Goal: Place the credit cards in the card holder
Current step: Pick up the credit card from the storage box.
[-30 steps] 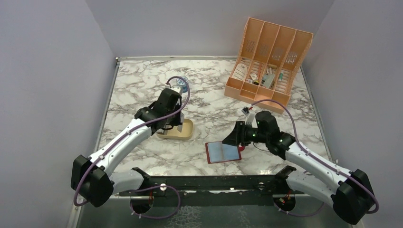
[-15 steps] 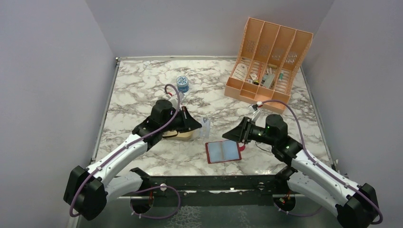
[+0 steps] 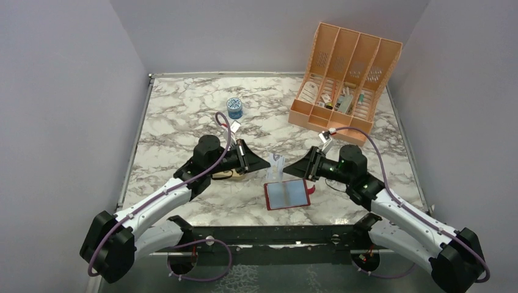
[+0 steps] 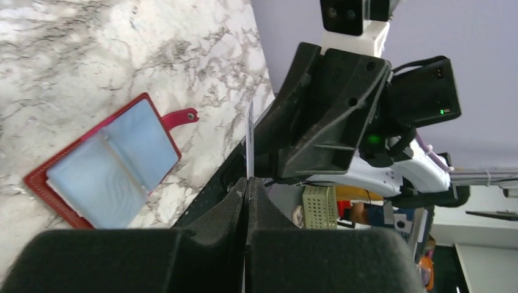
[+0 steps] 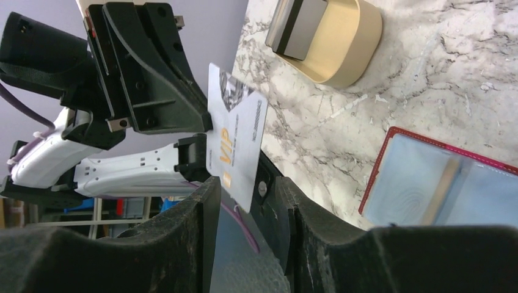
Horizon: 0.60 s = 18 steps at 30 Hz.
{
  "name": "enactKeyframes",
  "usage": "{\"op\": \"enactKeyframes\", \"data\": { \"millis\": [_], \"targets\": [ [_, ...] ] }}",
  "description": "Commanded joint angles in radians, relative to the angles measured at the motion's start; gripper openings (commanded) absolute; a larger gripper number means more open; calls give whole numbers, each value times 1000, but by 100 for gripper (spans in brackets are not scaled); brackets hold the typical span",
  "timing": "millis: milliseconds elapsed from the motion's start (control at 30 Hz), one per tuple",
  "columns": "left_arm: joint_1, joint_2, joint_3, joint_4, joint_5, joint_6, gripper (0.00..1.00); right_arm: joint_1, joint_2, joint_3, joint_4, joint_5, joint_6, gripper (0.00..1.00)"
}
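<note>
A silver card (image 5: 235, 143) marked VIP is held off the bench (image 3: 183, 110), between two robot arms that meet tip to tip near the middle of the bench. The left arm (image 3: 165, 192) has it: the left jaws are closed tight on one end. The right arm (image 3: 397, 207) faces it, and the right jaws stand apart on either side of the card's free end, not visibly pinching it.

Just below, the dark red card holder (image 3: 287, 194) lies open flat by the near edge, pale blue pockets up and no card in them. More cards (image 5: 297, 24) sit stacked in a tan tray (image 5: 354, 46) to its left, under the left arm.

This looks like a hand-over — the first card passing from left to right. Next, the right jaws would likely need to close squarely before the left lets go. The card would then need tipping edge-first into a pocket — a narrow slot, so alignment matters.
</note>
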<state>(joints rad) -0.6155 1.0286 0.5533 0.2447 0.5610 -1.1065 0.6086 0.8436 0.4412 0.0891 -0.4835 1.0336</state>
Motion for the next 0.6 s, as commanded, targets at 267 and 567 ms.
{"op": "enactKeyframes", "data": {
  "millis": [267,567],
  "targets": [
    [-69,-2,-36,114,4,-47,0,5,30,-32,167,-20,19,19],
    [-70,-56,6,-147,-184,107,29,5,-61,-45,65,49,-48,1]
  ]
}}
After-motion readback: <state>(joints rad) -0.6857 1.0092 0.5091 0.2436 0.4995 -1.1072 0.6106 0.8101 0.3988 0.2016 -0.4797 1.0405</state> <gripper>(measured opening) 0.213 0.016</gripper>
